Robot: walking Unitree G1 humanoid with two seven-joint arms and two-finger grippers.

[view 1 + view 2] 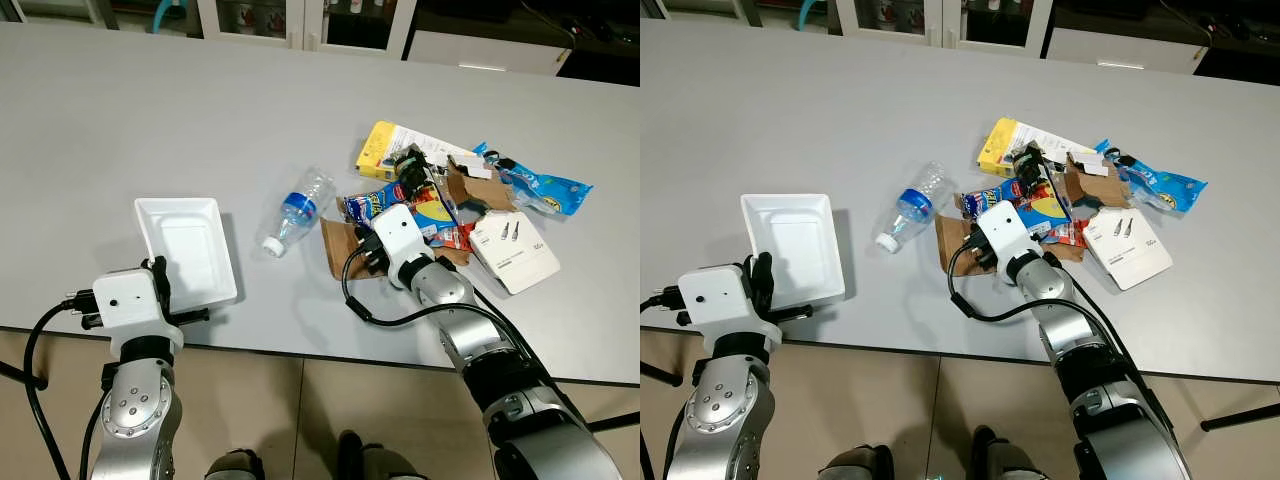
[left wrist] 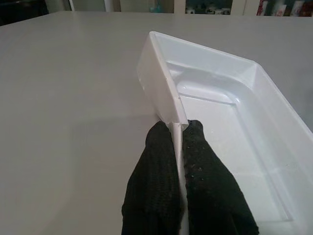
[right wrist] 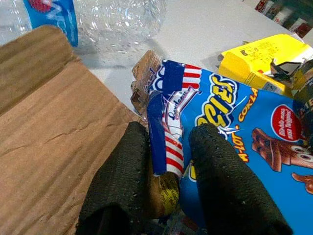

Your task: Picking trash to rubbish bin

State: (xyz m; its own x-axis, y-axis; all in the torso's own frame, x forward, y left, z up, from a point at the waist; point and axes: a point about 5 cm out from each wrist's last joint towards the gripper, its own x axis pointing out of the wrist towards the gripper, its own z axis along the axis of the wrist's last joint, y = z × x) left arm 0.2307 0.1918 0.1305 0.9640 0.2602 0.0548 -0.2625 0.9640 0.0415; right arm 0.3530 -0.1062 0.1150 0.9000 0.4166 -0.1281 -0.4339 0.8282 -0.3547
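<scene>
Fingers point(image 2: 168, 161) of the left gripper point(image 2: 178, 132) pinch the white tray's point(image 1: 215, 215) near rim at the counter point(image 1: 120, 110) edge; light, fairly stiff. Beyond the tray, right gripper point(image 3: 168, 147) fingers straddle a blue snack wrapper point(image 3: 234, 112) fold, not yet closed; thin, crinkly, slippery.

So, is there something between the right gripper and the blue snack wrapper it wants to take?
No. The right gripper already straddles a folded edge of the blue snack wrapper, one finger on each side, beside the brown cardboard. Nothing visible lies between them. The left gripper pinches the white tray rim.
</scene>
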